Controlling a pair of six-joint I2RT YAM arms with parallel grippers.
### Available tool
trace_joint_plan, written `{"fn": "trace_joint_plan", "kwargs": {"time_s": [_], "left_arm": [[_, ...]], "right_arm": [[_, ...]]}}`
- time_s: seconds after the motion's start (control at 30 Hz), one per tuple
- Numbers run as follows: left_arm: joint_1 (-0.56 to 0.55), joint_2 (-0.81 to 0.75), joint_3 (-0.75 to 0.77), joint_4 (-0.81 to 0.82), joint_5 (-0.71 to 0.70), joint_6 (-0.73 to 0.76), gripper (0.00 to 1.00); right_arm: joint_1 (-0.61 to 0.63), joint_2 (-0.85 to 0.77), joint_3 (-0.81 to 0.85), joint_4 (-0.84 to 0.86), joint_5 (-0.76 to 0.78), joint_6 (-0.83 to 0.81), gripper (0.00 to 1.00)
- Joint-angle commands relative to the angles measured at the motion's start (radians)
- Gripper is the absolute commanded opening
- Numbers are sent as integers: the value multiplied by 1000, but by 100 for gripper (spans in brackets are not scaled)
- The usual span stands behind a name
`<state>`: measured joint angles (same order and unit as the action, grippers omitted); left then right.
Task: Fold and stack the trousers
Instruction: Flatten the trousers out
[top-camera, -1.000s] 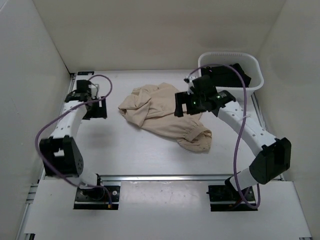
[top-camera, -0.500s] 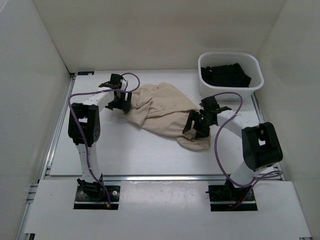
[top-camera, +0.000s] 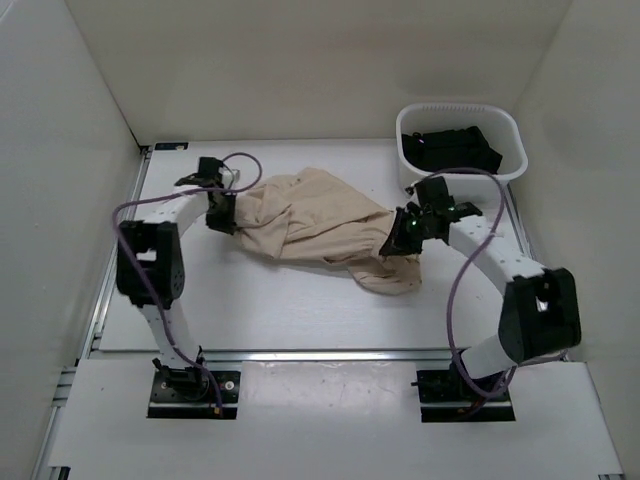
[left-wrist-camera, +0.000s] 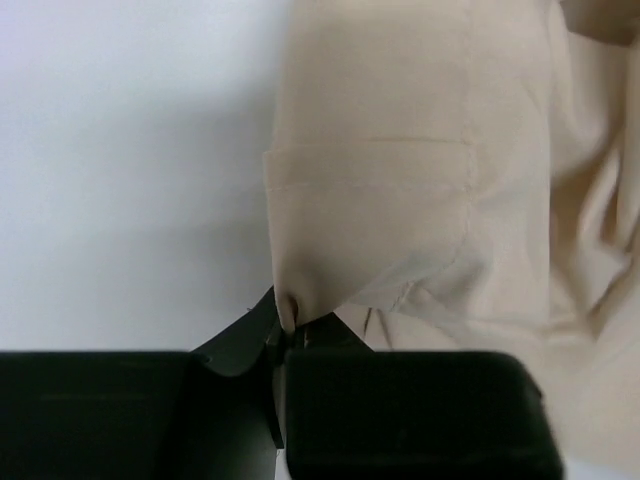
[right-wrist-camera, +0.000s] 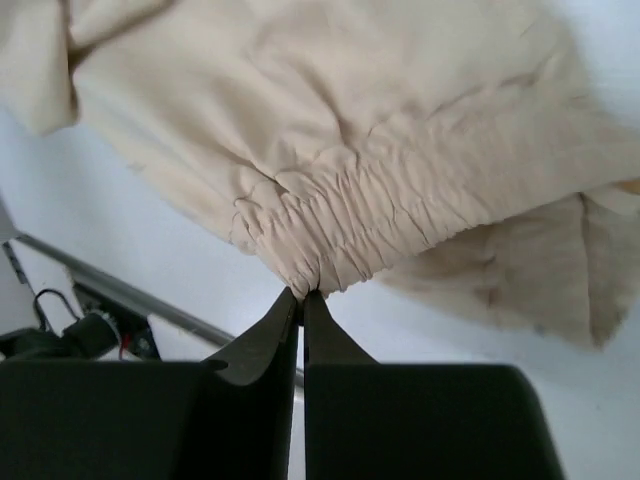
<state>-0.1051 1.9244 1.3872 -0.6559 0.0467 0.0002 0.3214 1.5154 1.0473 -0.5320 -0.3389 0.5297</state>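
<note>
- The left claw (left-wrist-camera: 284, 322) was pinched shut on a hemmed corner (left-wrist-camera: 300, 285) of the crumpled beige cotton trousers (top-camera: 320, 225). The cloth spread away ahead of its tips.
- The right claw (right-wrist-camera: 301, 298) was closed tight on the gathered elastic waistband (right-wrist-camera: 400, 225). The rest lay bunched beyond it on the white surface (top-camera: 250, 300).
- The step would likely go best with the claws drawn apart low and evenly, flattening the fabric between them before any fold.
- A jerk could slip these thin pinches.
</note>
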Motion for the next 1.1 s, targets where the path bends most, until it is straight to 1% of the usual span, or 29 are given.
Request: {"fn": "trace_joint_plan", "kwargs": {"time_s": [0.0, 0.03, 0.07, 0.13, 0.2, 0.23, 0.27, 0.33, 0.37, 0.4, 0.43, 0.47, 0.53, 0.57, 0.6, 0.63, 0.67, 0.7, 0.73, 0.77, 0.8, 0.83, 0.87, 0.9, 0.93, 0.97, 1.0, 1.03, 1.07], "left_arm": [[136, -367, -97, -89, 9, 0, 14], [171, -503, -108, -117, -2, 0, 14], [182, -565, -99, -189, -2, 0, 14], [191, -719, -62, -255, -2, 0, 14], [191, -783, 21, -313, -37, 0, 14], [191, -797, 60, -333, -38, 0, 14], [191, -797, 149, -353, -38, 0, 14], [191, -740, 247, -395, -13, 0, 14], [182, -666, 297, -422, 1, 0, 14], [173, -624, 376, -422, 13, 0, 14], [160, -576, 412, -422, 13, 0, 14], [148, -465, 452, -422, 13, 0, 14], [137, -333, 599, -422, 13, 0, 14], [127, -186, 655, -422, -1, 0, 14], [110, -112, 771, -422, -43, 0, 14], [99, -37, 833, -422, -63, 0, 14], [84, 108, 893, -422, -85, 0, 17], [52, 169, 982, -422, -129, 0, 22], [16, 264, 1009, -422, -180, 0, 49], [-1, 295, 1009, -422, -227, 0, 66], [-16, 314, 994, -422, -285, 0, 79], [-27, 314, 974, -422, -333, 0, 86], [-27, 276, 896, -432, -347, 0, 100], [-13, 228, 841, -432, -315, 0, 100], [5, 112, 784, -432, -282, 0, 100], [51, 51, 730, -421, -225, 0, 100], [73, -8, 628, -421, -211, 0, 100], [93, -68, 571, -421, -202, 0, 100], [125, -190, 508, -421, -202, 0, 100]], "right_arm": [[34, -251, 158, -172, 8, -103, 0], [45, -344, 181, -195, 23, -114, 0], [63, -391, 212, -224, 12, -123, 0], [73, -514, 297, -224, 1, -108, 0], [73, -576, 348, -214, 12, -73, 0], [73, -610, 377, -214, 53, -53, 0], [73, -610, 428, -214, 75, -44, 0], [73, -578, 471, -235, 98, -43, 0], [73, -551, 493, -249, 109, -59, 0], [73, -493, 508, -259, 147, -59, 0], [73, -463, 508, -260, 164, -44, 0], [59, -433, 493, -240, 184, -21, 0], [32, -325, 470, -212, 216, 39, 0], [-2, -283, 459, -212, 206, 99, 0], [-18, -197, 459, -201, 205, 122, 0], [-43, -157, 470, -201, 230, 140, 0], [-59, -121, 470, -201, 260, 179, 0], [-77, -59, 480, -201, 303, 199, 10], [-111, -2, 491, -189, 304, 208, 54], [-120, 27, 513, -215, 304, 208, 64], [-120, 55, 546, -245, 319, 191, 72], [-120, 93, 610, -279, 319, 144, 74], [-120, 94, 623, -328, 319, 116, 76], [-96, 94, 623, -344, 319, 95, 78], [-96, 68, 594, -344, 319, 70, 79], [-84, 46, 507, -344, 319, 70, 79], [-84, 23, 450, -344, 319, 70, 79], [-84, -27, 391, -326, 319, 82, 79], [-84, -50, 329, -309, 319, 93, 79]]}}
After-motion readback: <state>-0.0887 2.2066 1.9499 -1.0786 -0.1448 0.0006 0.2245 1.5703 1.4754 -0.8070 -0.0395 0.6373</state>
